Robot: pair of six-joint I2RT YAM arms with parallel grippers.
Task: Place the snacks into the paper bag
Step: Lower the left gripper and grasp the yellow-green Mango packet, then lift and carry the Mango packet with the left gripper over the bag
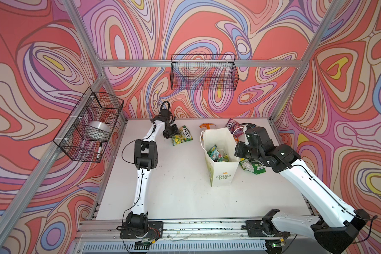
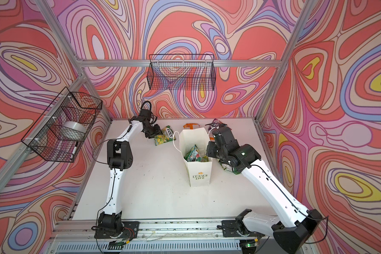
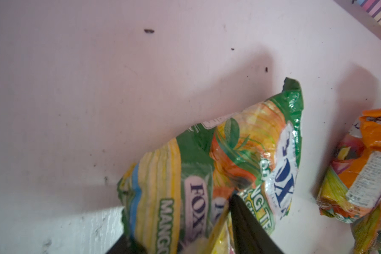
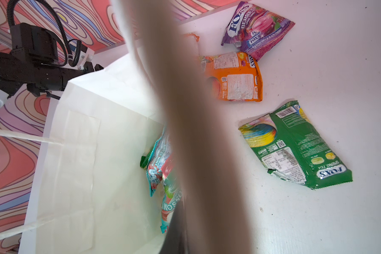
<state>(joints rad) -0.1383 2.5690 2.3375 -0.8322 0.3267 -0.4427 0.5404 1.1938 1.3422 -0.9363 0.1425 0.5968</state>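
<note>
While right gripper (image 1: 238, 151) pinches paper bag (image 1: 223, 173) rim at its 3 o'clock, my left gripper (image 1: 174, 137) straddles yellow-green pouch (image 1: 183, 136), bag's 10 o'clock — clamped or not, can't tell.

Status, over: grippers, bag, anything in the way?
Left gripper astride yellow-green pouch. Right gripper shut on bag rim. Bag upright, pouches inside. Nothing blocking its mouth.

The paper bag (image 2: 198, 176) stands open mid-bench (image 2: 152, 187), with pouches (image 2: 193, 154) inside. The right gripper (image 2: 209, 151) meets its right rim. Far left, the left gripper (image 2: 154, 136) touches a yellow-green pouch (image 2: 165, 136). An orange pouch (image 2: 188, 125) lies beyond the bag.
</note>
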